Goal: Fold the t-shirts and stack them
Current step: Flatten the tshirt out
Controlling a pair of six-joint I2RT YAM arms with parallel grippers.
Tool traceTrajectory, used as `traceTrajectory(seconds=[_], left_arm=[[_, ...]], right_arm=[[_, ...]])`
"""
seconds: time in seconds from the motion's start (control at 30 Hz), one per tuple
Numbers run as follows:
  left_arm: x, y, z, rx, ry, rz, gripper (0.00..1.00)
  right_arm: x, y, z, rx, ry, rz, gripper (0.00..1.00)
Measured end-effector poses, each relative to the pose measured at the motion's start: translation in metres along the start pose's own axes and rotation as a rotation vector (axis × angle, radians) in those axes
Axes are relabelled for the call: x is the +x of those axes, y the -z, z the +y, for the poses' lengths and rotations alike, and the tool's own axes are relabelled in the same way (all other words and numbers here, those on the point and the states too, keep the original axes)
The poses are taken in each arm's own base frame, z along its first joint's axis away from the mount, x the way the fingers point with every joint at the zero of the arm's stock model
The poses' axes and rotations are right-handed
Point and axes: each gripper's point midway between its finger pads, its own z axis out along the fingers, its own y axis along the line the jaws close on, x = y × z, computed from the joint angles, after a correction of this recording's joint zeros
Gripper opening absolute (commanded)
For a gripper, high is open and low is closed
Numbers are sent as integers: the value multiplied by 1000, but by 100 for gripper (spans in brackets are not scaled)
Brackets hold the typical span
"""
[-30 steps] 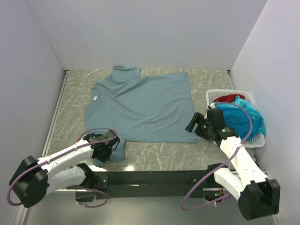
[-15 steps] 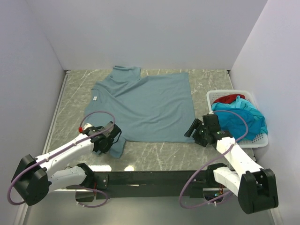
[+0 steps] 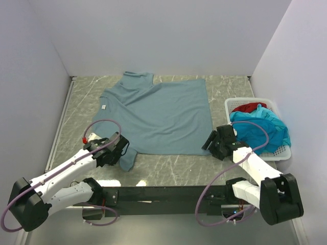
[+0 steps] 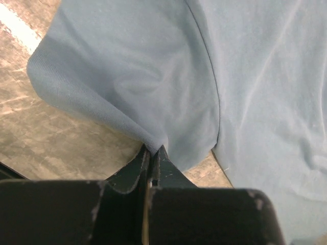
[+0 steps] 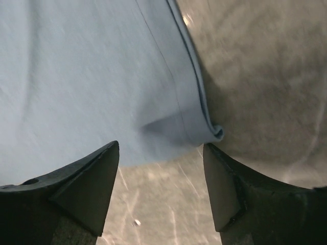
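top external view: big grey-blue t-shirt [image 3: 158, 115] lies spread flat on the marbled grey-green worktop [image 3: 173, 163], smooth matte knit, roughly rectangular body w/ a small white tag near its left edge. one sleeve pokes toward the far wall, the other hangs at the near-left.

left pincer [image 3: 120, 153] sits right on that near-left sleeve. left wrist cam confirms: left pincer [image 4: 152, 153] is clamped tight, black fingers pressed together w/ a pinch of the soft cloth bunched up into a peak between them, folds fanning out, curved seam running alongside.

right pincer [image 3: 210, 140] is at the shirt's near-right corner. right wrist cam: fingers [image 5: 97, 178] are spread wide, dark wedge shapes, nothing gripped. the stitched hem corner lies on the stone just ahead of them, its tip curled over.

far right, a white plastic lattice basket [image 3: 232, 104] holds a crumpled turquoise t-shirt [image 3: 263, 130], spilling over the rim, and a red t-shirt [image 3: 250, 107] behind it.
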Motion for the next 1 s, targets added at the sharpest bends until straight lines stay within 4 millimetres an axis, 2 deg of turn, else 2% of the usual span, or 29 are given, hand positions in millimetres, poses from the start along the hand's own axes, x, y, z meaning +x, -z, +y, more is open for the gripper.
traceTrajectory(seconds=[0.03,0.13,0.2,0.23,0.4,0.53,0.77,1.0], left_arm=[[0,0,0,-1,-1,-2,1],[-2,1,2,-10,-10,-7,1],[-3,4,-1,-10,-16,-8,1],[-5,6,-3,-10,-18,-9,1],[-12,21,-14,-6,-16,-12,1],[-15,28,-12,-18,-35,-8,1],[-10,38,12,-71,-59,50,1],[5,52,31,-88,-78,127,1]], right_arm=[[-3,-2,3,-2,-4,-7,69],[-9,-9,8,-1,1,-27,52],[-11,-11,9,4,8,-36,35],[-10,-12,9,8,15,-39,21],[-1,-6,6,28,47,-27,3],[8,7,3,29,58,-14,0],[21,32,-5,28,69,3,0],[38,44,-12,33,69,56,2]])
